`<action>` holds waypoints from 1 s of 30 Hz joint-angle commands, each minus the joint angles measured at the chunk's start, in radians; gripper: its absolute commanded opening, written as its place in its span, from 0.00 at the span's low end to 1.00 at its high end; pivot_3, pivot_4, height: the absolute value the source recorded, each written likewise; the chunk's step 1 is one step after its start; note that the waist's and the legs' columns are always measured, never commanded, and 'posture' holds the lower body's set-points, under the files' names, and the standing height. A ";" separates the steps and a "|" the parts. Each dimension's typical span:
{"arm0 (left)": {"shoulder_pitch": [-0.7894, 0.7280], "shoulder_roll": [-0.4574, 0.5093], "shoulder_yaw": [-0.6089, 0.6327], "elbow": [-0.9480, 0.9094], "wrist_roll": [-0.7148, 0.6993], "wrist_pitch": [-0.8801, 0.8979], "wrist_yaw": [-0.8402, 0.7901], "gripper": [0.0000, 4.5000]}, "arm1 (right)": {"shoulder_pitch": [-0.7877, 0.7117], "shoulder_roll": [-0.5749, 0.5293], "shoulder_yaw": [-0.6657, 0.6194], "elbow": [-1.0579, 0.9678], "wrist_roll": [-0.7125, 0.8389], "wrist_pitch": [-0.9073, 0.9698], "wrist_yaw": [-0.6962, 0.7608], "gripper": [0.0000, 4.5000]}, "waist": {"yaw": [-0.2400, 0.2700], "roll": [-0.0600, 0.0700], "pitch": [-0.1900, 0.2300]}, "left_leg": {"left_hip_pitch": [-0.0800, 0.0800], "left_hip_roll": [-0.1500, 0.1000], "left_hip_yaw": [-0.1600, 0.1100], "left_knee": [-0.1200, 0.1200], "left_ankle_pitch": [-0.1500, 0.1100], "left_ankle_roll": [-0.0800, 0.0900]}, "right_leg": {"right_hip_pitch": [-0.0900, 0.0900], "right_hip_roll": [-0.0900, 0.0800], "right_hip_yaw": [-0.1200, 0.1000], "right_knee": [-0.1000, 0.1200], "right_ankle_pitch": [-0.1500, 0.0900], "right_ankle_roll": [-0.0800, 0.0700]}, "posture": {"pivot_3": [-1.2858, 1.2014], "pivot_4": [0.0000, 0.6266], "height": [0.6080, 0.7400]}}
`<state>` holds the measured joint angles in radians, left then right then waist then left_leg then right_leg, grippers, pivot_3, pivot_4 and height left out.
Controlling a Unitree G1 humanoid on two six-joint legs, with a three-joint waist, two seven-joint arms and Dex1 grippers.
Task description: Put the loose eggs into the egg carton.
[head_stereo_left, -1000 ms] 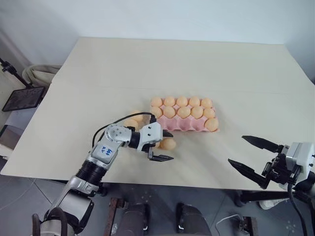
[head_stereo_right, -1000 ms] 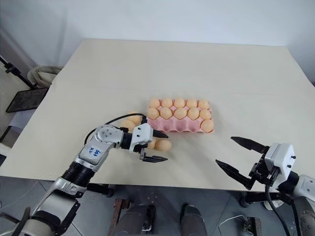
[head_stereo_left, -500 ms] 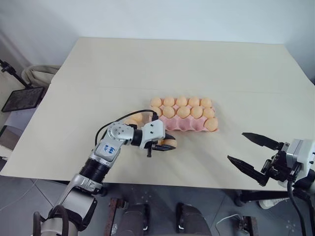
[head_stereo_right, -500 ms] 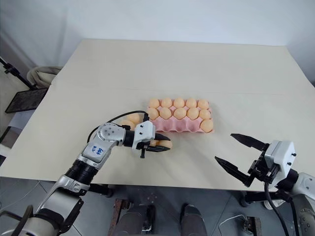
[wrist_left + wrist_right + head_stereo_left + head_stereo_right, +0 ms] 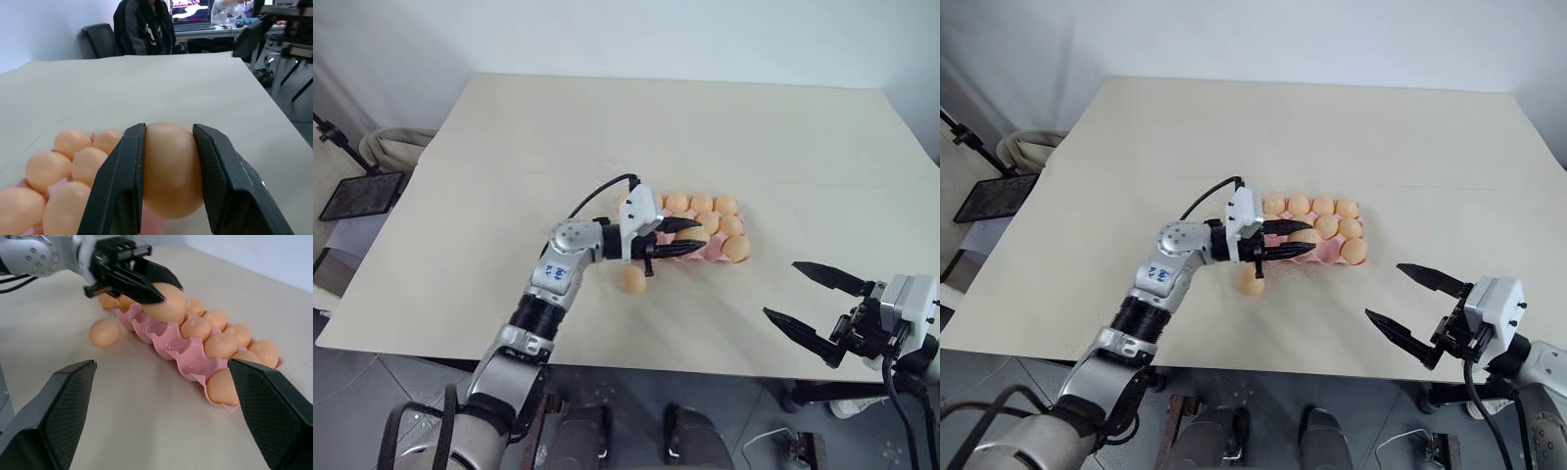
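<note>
A broad pale desk (image 5: 509,176) carries the pink egg carton (image 5: 710,253), its far rows filled with eggs and near cups mostly bare. The left claw (image 5: 690,235) hangs over the carton's near-left part, pinching one egg (image 5: 171,169) between its black fingers. The right claw (image 5: 808,305) is spread wide, well apart from the carton over the desk's near-right part. One loose egg (image 5: 630,279) lies on the desk just beside the carton's near-left corner.
</note>
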<state>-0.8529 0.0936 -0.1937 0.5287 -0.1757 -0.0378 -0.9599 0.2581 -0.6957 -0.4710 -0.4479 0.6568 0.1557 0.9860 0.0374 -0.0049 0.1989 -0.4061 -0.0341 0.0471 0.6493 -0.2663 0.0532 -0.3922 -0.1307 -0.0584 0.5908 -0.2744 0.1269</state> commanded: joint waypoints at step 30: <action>0.228 0.258 0.122 -0.212 -0.075 -0.139 -0.201 0.97 | -0.029 0.044 0.064 0.001 -0.019 -0.049 -0.007 1.00 | -0.015 0.000 0.000 | 0.001 0.002 0.006 0.000 -0.003 0.002 | -0.002 -0.001 0.002 -0.001 0.001 0.001 | 0.52 0.24 1.00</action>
<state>-0.6306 0.3346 -0.0988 0.4025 -0.2031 -0.1812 -1.1450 0.2375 -0.6393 -0.3949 -0.4426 0.6283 0.1291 0.9623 0.0228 -0.0050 0.1990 -0.4050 -0.0318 0.0530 0.6487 -0.2696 0.0549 -0.3945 -0.1320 -0.0536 0.5900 -0.2735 0.1275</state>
